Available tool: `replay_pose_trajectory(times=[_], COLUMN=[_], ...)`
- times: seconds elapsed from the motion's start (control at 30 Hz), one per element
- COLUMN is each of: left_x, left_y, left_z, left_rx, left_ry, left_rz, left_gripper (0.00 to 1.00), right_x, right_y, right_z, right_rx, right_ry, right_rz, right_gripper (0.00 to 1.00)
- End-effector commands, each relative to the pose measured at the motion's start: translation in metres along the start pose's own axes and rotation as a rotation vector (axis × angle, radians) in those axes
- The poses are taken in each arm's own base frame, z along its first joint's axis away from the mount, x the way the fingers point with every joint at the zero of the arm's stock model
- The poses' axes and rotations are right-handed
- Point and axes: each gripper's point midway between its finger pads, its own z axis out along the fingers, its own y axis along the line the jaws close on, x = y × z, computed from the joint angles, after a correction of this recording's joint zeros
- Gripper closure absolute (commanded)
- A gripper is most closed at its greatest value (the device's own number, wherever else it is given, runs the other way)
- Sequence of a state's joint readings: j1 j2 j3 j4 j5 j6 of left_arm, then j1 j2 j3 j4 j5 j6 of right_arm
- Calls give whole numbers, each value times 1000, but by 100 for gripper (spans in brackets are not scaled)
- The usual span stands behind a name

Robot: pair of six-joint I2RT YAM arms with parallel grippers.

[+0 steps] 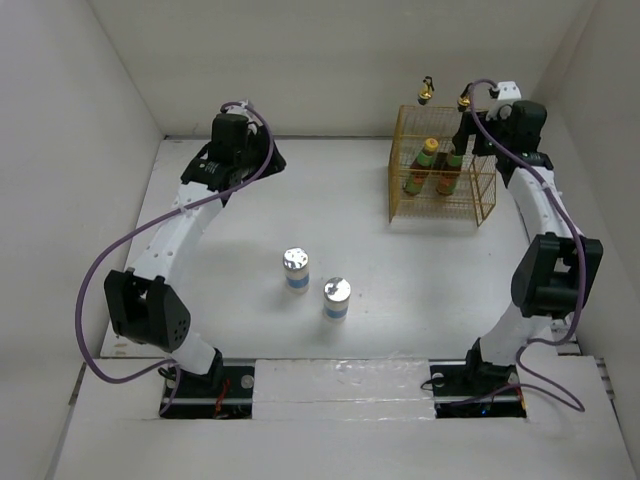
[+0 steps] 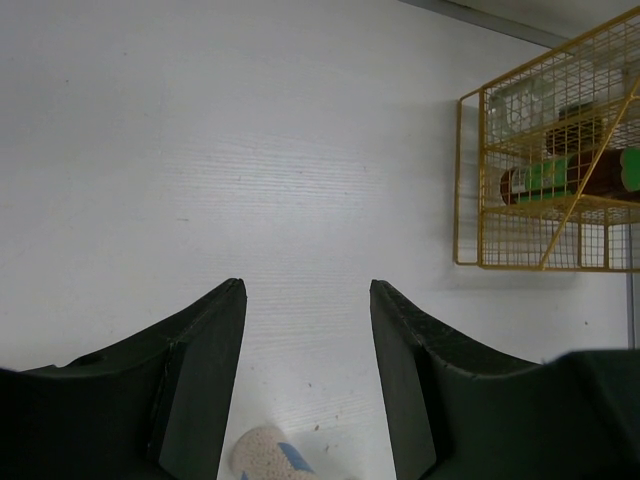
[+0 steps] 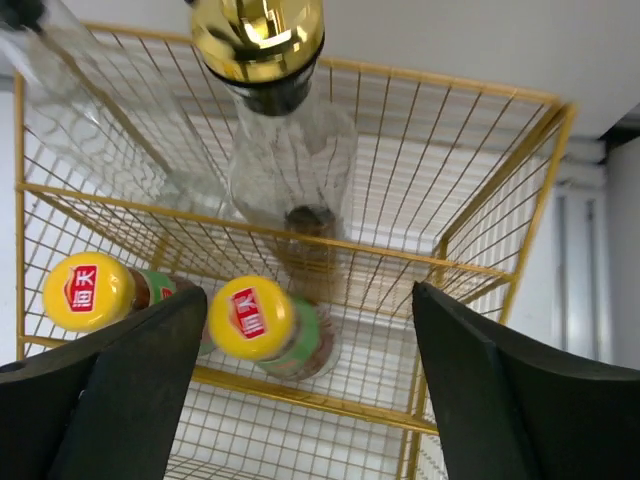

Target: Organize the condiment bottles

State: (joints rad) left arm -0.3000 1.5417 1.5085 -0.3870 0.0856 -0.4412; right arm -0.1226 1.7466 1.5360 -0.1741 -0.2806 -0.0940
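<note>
Right now all six condiment bottles and jars are standing upright, long axes vertical, tops pointing up. Both glass bottles (image 1: 427, 93) (image 1: 466, 101) are sitting in the rear section of the yellow wire rack (image 1: 480, 205), and the two sauce bottles (image 1: 417, 172) (image 1: 448, 174) are standing side by side in its front section. Two white jars (image 1: 296, 270) (image 1: 336, 298) are standing near each other mid-table (image 1: 220, 290), well apart from the rack. Above the rack, the right gripper (image 3: 310, 292) is hovering, fingers spread wide and holding nothing. Over bare table, the left gripper (image 2: 307, 290) is only partly open.
</note>
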Motion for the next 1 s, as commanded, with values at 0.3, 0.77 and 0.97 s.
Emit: replay_pose_trajectory(times=[0.3, 0.77, 0.97], left_x=[-25, 2, 9], left_y=[-14, 2, 8], left_z=[-24, -39, -52], left_rx=[41, 7, -3], left_ry=[-75, -26, -33], left_rz=[17, 15, 14], left_gripper=[59, 52, 48], right_x=[-81, 147, 180], right_y=[105, 363, 397], right_z=[-113, -254, -251], right_rx=[-140, -965, -1034], right_ry=[-276, 160, 226], right_rz=[-164, -468, -523], right_gripper=[39, 0, 0])
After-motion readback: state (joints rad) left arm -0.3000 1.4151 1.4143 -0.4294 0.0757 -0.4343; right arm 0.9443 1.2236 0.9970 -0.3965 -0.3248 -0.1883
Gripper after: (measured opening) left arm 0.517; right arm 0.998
